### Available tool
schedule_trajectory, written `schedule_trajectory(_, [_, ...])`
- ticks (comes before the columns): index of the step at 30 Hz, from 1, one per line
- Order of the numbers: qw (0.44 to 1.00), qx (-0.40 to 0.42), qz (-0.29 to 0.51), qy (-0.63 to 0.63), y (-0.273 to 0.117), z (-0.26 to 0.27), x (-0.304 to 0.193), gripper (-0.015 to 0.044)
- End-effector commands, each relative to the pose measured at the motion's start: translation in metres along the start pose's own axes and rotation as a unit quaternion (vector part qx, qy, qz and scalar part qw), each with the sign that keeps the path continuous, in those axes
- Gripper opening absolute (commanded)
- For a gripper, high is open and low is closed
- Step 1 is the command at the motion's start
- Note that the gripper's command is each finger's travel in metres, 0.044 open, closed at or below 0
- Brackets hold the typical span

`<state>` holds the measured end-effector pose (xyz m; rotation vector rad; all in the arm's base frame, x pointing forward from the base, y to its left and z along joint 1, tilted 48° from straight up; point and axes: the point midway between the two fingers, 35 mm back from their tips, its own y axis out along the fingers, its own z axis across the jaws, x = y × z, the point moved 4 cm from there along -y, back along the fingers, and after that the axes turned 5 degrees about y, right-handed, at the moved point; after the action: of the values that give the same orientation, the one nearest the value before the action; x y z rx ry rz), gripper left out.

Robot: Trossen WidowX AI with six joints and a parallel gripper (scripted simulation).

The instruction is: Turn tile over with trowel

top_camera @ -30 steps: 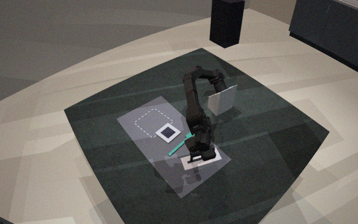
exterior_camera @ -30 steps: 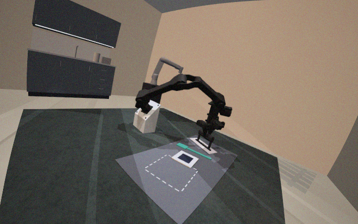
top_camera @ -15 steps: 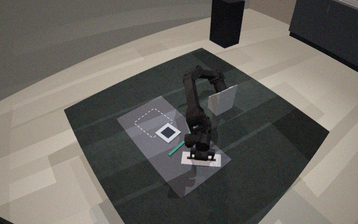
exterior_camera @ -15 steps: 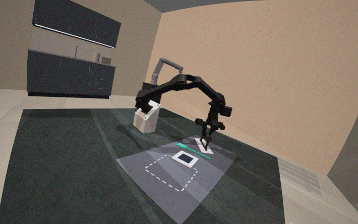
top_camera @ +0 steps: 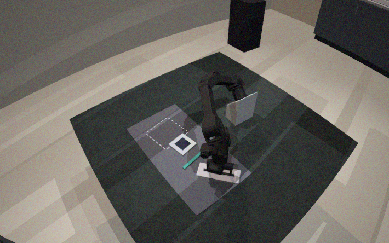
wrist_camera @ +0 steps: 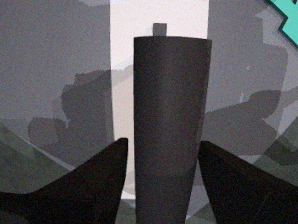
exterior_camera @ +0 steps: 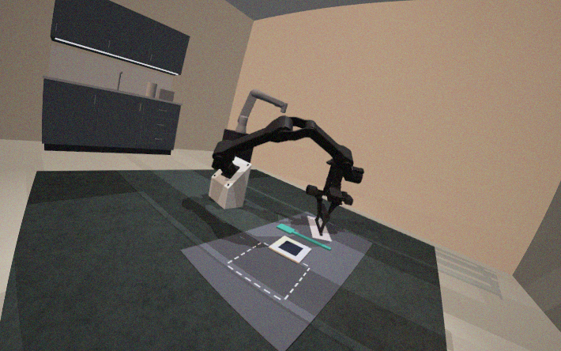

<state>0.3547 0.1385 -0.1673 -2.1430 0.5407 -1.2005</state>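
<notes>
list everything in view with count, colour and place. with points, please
table top (top_camera: 114, 105) (exterior_camera: 103, 248) (wrist_camera: 12, 165): 1, dark green, under all
mat (top_camera: 183, 177) (exterior_camera: 256, 297) (wrist_camera: 30, 75): 1, grey-purple, on table top
dashed outline (top_camera: 147, 133) (exterior_camera: 228, 262): 1, white, on mat
tile (top_camera: 182, 143) (exterior_camera: 291, 248): 1, white with dark square, overlapping outline's edge
long thin item (top_camera: 190, 161) (exterior_camera: 285, 228) (wrist_camera: 291, 22): 1, teal, beside tile
flat strip (top_camera: 201, 170) (exterior_camera: 313, 225) (wrist_camera: 120, 100): 1, whitish, below hand
cabinet runs: 2, dark, background
faucet (exterior_camera: 119, 82): 1, grey, counter
canister (exterior_camera: 151, 89), box (exterior_camera: 166, 94): 1 each, greyish, counter
pedestal (top_camera: 246, 25) (exterior_camera: 232, 134): 1, black, behind
fixture (exterior_camera: 266, 98): 1, grey, on pedestal
cylinder (wrist_camera: 170, 100): 1, dark, wrist view; role unclear
base (top_camera: 244, 111) (exterior_camera: 229, 196): 1, whitish, on table top
arm (top_camera: 207, 100) (exterior_camera: 269, 130): 1, black, above mat
hand (top_camera: 219, 172) (exterior_camera: 321, 232) (wrist_camera: 164, 147): 1, black, above strip
</notes>
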Motion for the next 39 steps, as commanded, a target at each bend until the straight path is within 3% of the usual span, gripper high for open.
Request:
schedule_trajectory(1, [1.0, 0.0, -0.001, 0.004, 0.001, 0.0, 0.0, 0.027])
schedule_trajectory(19, [1.0, 0.0, -0.001, 0.004, 0.001, 0.0, 0.0, 0.027])
schedule_trajectory(25, [1.0, 0.0, 0.0, 0.015, -0.045, -0.003, 0.0, 0.027])
schedule_trajectory(39, [1.0, 0.0, 0.001, -0.021, -0.045, -0.001, -0.007, 0.027])
